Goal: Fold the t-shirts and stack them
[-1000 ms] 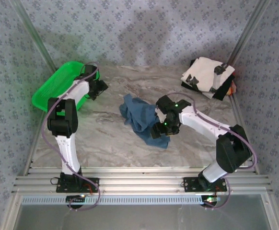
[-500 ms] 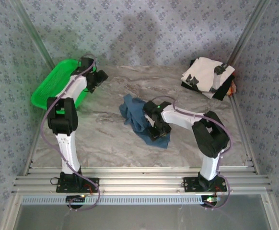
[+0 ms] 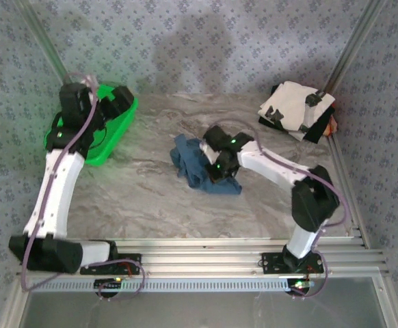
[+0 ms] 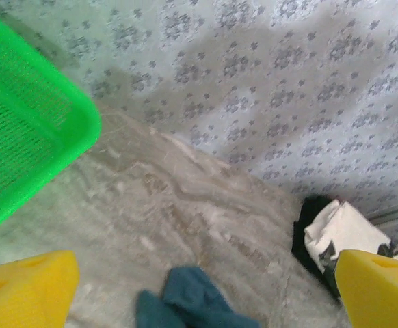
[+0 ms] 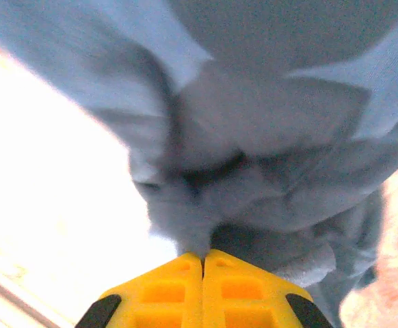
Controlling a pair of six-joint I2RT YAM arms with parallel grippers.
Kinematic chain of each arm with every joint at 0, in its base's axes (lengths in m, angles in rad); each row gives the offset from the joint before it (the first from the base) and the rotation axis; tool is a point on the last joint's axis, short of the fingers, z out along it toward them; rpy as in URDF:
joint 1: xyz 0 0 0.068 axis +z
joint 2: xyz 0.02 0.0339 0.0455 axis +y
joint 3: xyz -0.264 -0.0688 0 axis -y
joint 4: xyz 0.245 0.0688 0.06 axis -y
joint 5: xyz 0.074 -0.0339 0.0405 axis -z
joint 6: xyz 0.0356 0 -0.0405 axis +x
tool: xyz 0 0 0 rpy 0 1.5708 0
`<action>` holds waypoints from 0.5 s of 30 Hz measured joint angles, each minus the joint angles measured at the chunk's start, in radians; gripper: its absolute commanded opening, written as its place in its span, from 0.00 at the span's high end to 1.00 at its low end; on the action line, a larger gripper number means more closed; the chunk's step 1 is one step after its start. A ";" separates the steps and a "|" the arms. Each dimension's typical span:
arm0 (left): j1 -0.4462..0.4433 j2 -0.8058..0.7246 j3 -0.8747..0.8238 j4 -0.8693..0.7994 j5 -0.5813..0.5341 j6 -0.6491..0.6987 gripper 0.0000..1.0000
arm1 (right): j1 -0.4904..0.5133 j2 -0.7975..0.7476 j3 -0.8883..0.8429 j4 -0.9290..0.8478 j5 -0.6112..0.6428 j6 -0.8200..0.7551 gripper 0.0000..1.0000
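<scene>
Crumpled in a loose heap near the middle of the grey marbled worktop [image 3: 137, 195]: a dusty-blue cloth t-shirt [image 3: 191, 164]. Clenched on its edge toward the right side of the worktop, the right hand [image 3: 217, 169], its white arm bent in from the near right corner. From the right wrist: yellow fingertips [image 5: 178, 283] pressed together without a gap, pinching a raised peak of the dusty-blue cloth t-shirt [image 5: 254, 137], more folds bunched just beyond the tips.

Spread wide and grasping nothing, the left hand [image 3: 122, 100], over the far end of the green plastic mesh basket [image 3: 107, 147] at the far left of the worktop. From the left wrist: yellow fingertips [image 4: 21, 290] in the two lower corners, well apart; between and beyond them bare worktop, a corner of the basket on the left, a bit of the blue t-shirt low in the middle.

In the far right corner, well apart from the blue one: a folded stack of t-shirts [image 3: 296, 108], the top one white with black patches, darker cloth beneath. At its right edge a sliver of orange, too small to tell what.
</scene>
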State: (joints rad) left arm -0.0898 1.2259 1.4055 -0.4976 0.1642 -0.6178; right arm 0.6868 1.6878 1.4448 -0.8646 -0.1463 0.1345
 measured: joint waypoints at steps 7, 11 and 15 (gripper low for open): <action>0.021 -0.119 -0.179 -0.070 0.018 0.026 0.02 | -0.123 -0.117 0.449 -0.020 -0.145 0.007 1.00; -0.008 -0.119 -0.197 -0.063 0.043 0.023 0.01 | -0.150 -0.100 0.727 -0.060 -0.236 0.006 1.00; -0.074 -0.119 -0.210 -0.031 0.051 0.024 0.01 | -0.202 -0.158 0.744 -0.089 -0.296 -0.001 1.00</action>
State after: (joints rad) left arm -0.1638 1.1065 1.1954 -0.5282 0.2150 -0.5938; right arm 0.4850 1.5299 2.1887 -0.9531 -0.4427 0.1337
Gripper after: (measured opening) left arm 0.985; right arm 0.065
